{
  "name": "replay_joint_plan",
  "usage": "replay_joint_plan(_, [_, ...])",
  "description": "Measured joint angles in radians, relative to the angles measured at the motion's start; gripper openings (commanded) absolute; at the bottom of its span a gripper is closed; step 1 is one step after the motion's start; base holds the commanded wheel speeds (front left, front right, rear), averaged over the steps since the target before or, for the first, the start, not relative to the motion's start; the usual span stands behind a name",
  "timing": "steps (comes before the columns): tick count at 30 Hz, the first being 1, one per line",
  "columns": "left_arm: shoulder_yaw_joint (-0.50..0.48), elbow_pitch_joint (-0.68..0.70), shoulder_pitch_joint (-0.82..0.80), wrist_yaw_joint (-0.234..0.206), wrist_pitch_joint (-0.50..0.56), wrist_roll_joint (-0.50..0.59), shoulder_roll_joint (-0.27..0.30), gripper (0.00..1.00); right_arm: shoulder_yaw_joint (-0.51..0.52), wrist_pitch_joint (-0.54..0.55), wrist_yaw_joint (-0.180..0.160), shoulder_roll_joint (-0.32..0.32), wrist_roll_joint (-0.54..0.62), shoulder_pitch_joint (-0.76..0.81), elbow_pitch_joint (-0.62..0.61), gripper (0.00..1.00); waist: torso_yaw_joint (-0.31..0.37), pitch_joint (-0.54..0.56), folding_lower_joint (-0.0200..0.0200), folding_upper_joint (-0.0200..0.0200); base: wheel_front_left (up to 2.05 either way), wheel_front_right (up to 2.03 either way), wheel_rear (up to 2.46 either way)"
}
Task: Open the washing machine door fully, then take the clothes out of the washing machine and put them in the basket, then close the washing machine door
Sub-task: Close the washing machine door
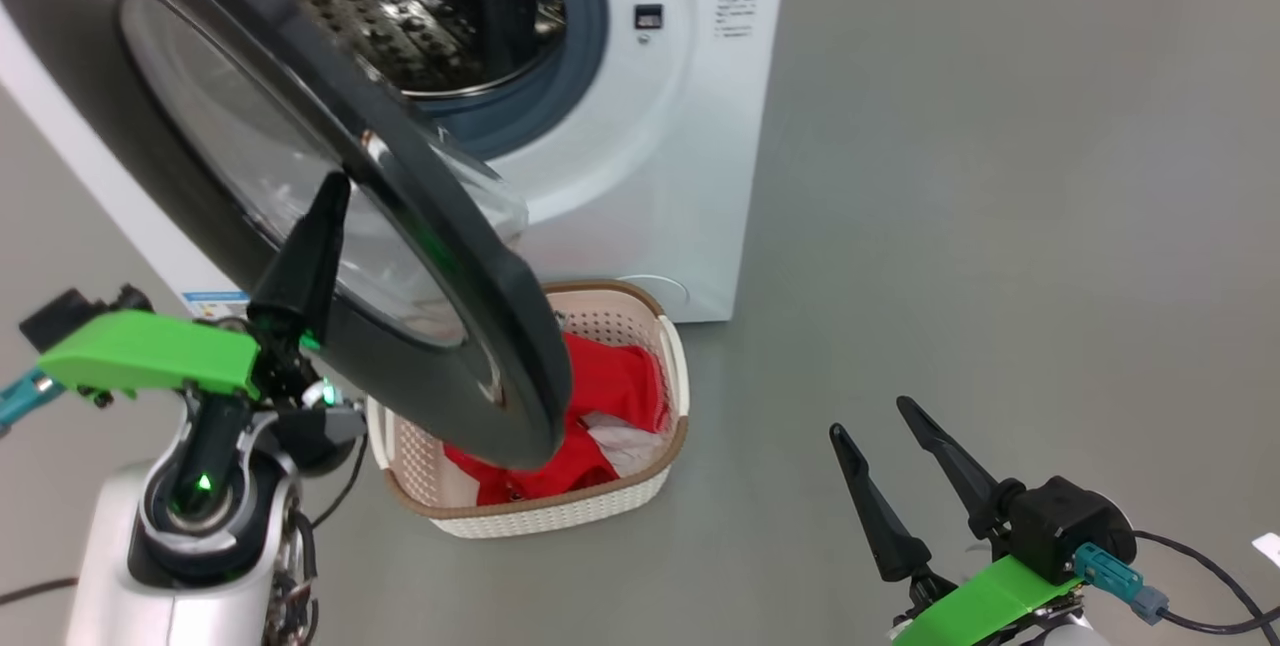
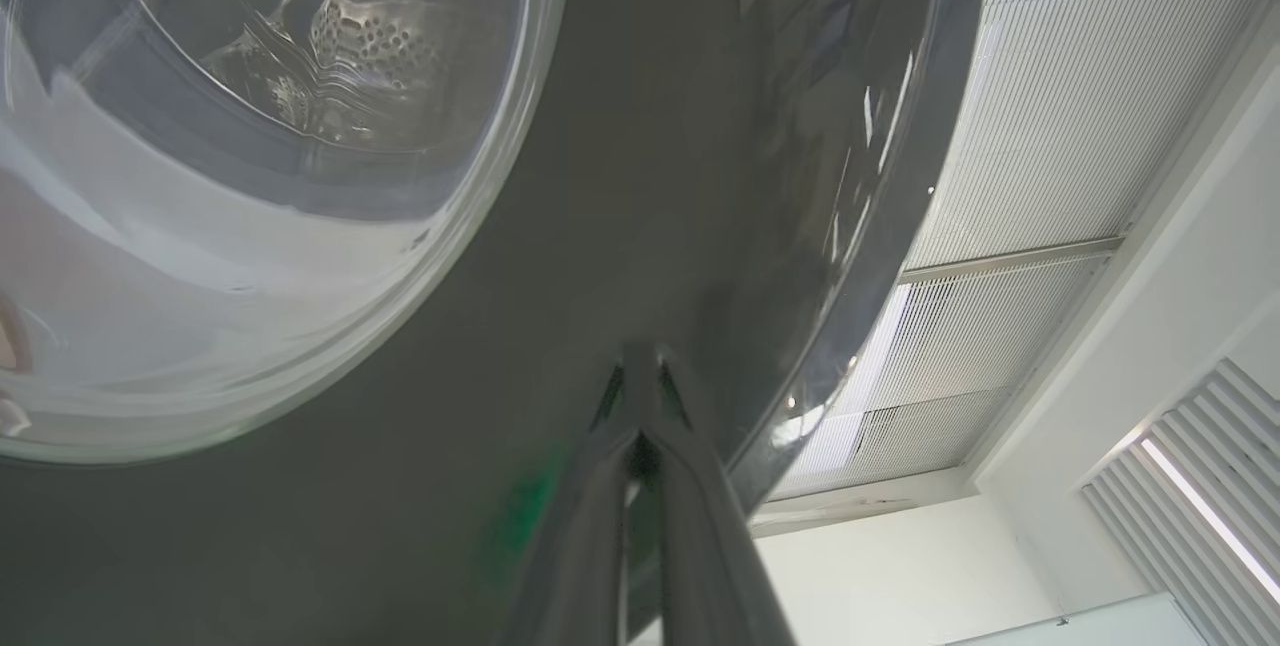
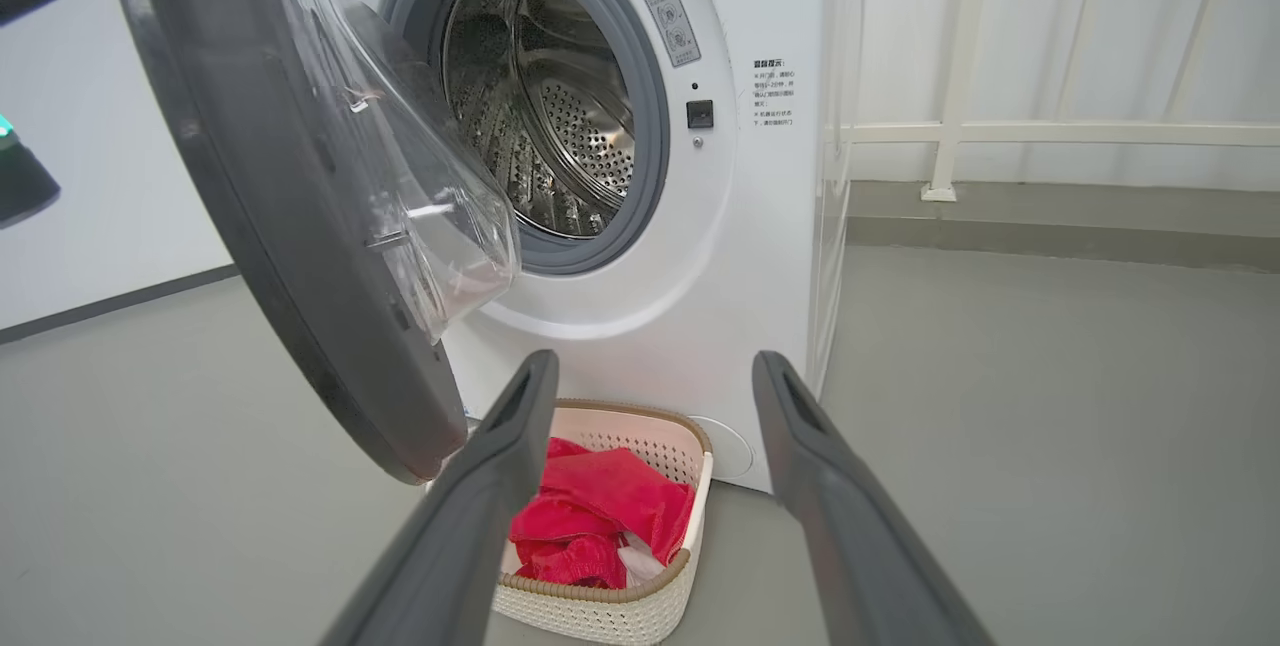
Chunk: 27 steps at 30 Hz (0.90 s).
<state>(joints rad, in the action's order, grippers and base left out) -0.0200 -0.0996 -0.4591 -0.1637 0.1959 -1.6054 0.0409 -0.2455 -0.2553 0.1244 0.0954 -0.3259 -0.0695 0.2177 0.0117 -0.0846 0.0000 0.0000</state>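
The washing machine (image 1: 640,176) stands with its door (image 1: 480,326) swung partly open, and the steel drum (image 1: 430,16) looks bare inside. My left gripper (image 1: 335,181) is shut, its tips touching the glossy black rim of the door (image 2: 620,176) beside the glass window; the left gripper (image 2: 640,366) holds nothing. The red and white clothes (image 1: 610,376) lie in the cream basket (image 1: 540,521) on the floor below the door. My right gripper (image 1: 870,418) hangs open and empty to the right. The right wrist view shows the right gripper (image 3: 655,361), the door (image 3: 250,226), the clothes (image 3: 600,506), the basket (image 3: 600,616) and the washing machine (image 3: 760,276).
Grey floor (image 1: 1000,226) spreads to the right of the machine. A white railing (image 3: 950,126) runs along the wall behind it. A dark cable (image 1: 1200,566) trails from my right wrist. The door's lower edge overhangs the basket's left side.
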Motion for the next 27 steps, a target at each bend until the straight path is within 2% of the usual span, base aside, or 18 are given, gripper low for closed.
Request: replay_joint_plan(27, [0.004, -0.168, -0.319, 0.073, -0.050, -0.015, -0.007, 0.00, 0.005, 0.000, 0.000, -0.001, 0.000, -0.080, -0.025, 1.00, 0.143, -0.145, 0.0000, 0.0000, 0.00, 0.00, 0.00])
